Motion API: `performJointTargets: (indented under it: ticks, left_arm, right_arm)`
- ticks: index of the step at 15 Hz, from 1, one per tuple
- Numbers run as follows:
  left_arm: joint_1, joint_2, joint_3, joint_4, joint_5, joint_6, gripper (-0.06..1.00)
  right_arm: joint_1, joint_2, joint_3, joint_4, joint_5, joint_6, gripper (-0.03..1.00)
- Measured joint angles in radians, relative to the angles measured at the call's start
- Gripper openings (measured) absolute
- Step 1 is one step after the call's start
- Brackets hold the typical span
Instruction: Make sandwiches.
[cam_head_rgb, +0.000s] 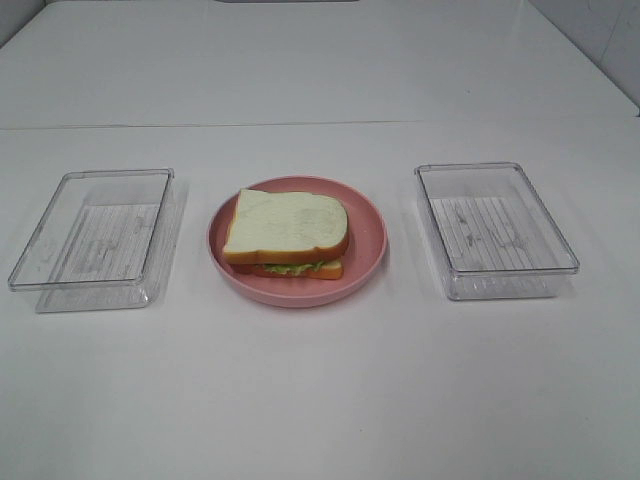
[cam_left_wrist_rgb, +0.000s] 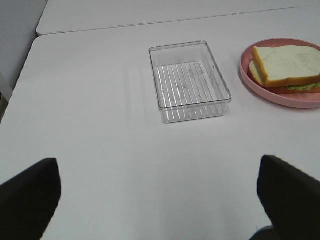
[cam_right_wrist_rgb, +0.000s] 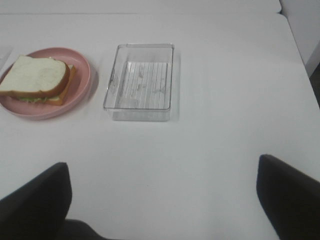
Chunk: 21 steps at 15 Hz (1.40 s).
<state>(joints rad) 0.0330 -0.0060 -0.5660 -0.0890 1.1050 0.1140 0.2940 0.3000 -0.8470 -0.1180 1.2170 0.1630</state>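
Observation:
One sandwich lies on a pink round plate in the middle of the white table: two white bread slices with orange-brown crust, green lettuce showing between them. The left wrist view also shows the sandwich, and so does the right wrist view. Neither arm appears in the high view. My left gripper is open, its two dark fingertips wide apart over bare table, well short of the left box. My right gripper is open too, nothing between its fingers.
A clear plastic box stands left of the plate and another clear box right of it; both look empty. The left box and the right box each sit ahead of a gripper. The table edge runs near the right box.

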Motion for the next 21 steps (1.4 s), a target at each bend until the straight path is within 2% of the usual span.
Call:
performJointTargets:
  ticks: [6,8,14,21]
  left_arm:
    - [0.000,0.000,0.000,0.000,0.000,0.000,0.99]
    - [0.000,0.000,0.000,0.000,0.000,0.000,0.99]
    - [0.000,0.000,0.000,0.000,0.000,0.000,0.99]
    - [0.000,0.000,0.000,0.000,0.000,0.000,0.99]
  right_arm:
    - [0.000,-0.172,0.331,0.005,0.009,-0.010,0.97]
    - [0.000,-0.198,0.341,0.005,0.007,-0.010,0.97]
    - [0.000,-0.272,0.384,0.014,-0.093,-0.030,0.97]
    - [0.000,-0.304,0.393,0.016,-0.100,-0.036,0.97]
